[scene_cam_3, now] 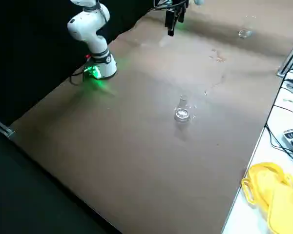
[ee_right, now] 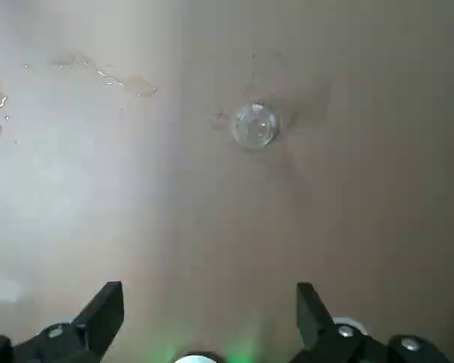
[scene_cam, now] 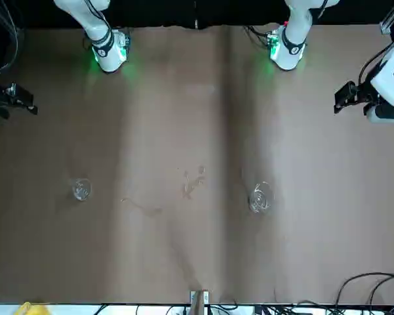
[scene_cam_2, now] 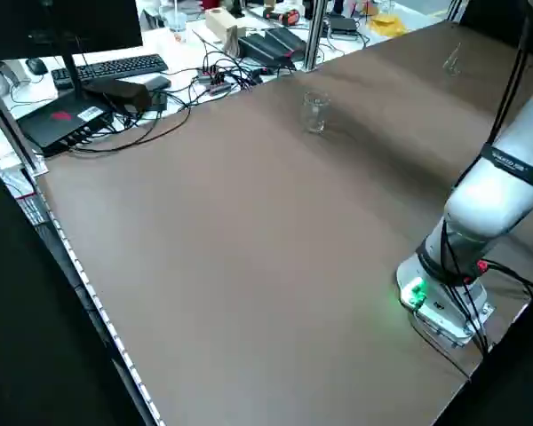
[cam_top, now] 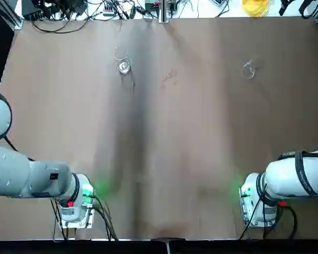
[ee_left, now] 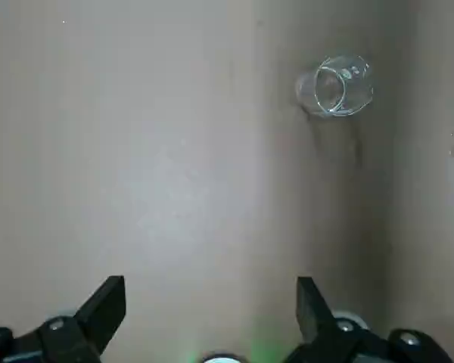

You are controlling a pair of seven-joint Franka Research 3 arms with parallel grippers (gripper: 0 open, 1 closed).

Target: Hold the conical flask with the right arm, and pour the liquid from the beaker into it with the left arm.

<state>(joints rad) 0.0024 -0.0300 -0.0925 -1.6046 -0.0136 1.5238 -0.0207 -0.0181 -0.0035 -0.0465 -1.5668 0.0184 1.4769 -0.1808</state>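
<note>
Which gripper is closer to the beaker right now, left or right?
Left. The left gripper is out to the robot's left of the beaker and nearer the robot; the right gripper is far to its right, farther out than the flask.

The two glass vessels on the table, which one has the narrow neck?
The conical flask, on the robot's right side of the table: its neck is slim above a wider base, whereas the beaker is straight-sided.

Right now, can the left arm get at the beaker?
Probably yes: the left gripper hangs open, holding nothing, and the beaker stands upright on bare table with nothing between them. The conical flask sits well off to the right.
</note>
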